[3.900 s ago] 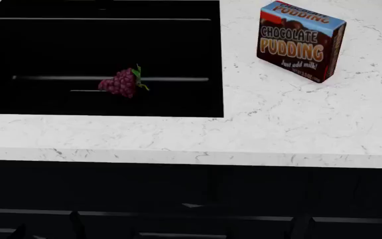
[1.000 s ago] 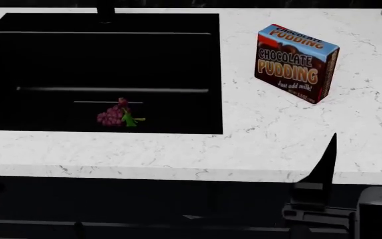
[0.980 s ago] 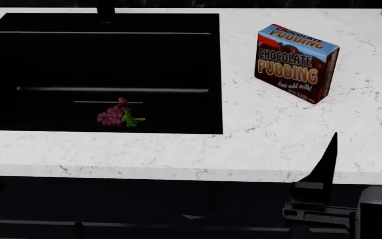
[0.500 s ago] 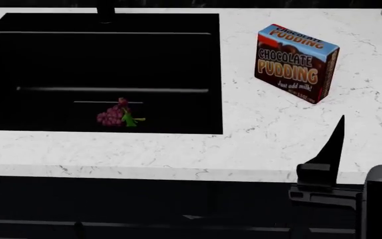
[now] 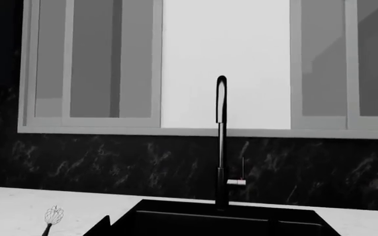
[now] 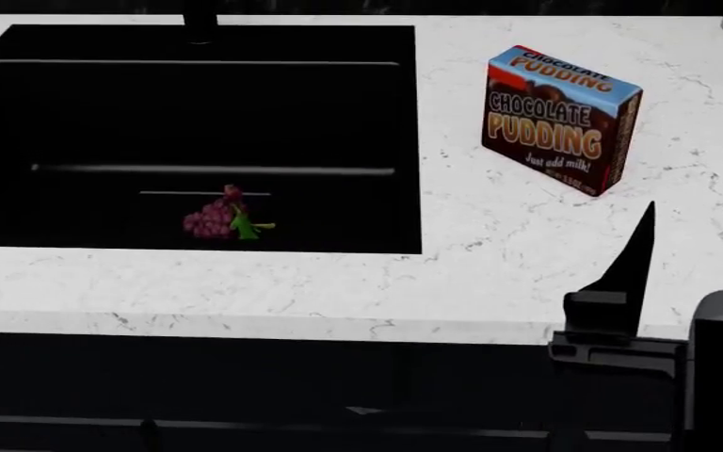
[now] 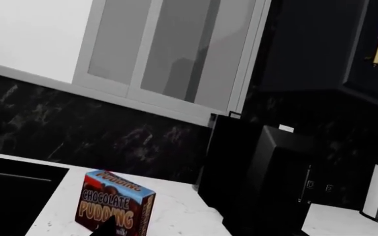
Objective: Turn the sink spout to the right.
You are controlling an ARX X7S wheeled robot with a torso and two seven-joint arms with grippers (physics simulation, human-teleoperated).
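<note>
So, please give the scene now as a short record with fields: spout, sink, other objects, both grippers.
spout: sink spout upright behind the basin, untouched
sink: sink black, set in white counter
in sink: bunch of grapes
on counter: pudding box right of sink; whisk left of it
right gripper: right gripper over the counter's front edge, jaw state unclear
left gripper: barely visible

Flat shadowless render, bright window point(image 5: 225, 64) backlight, sharp throughout, dark cabinetry

Right hand point(image 6: 623, 282) raised at lower right, one pointed finger upright
</note>
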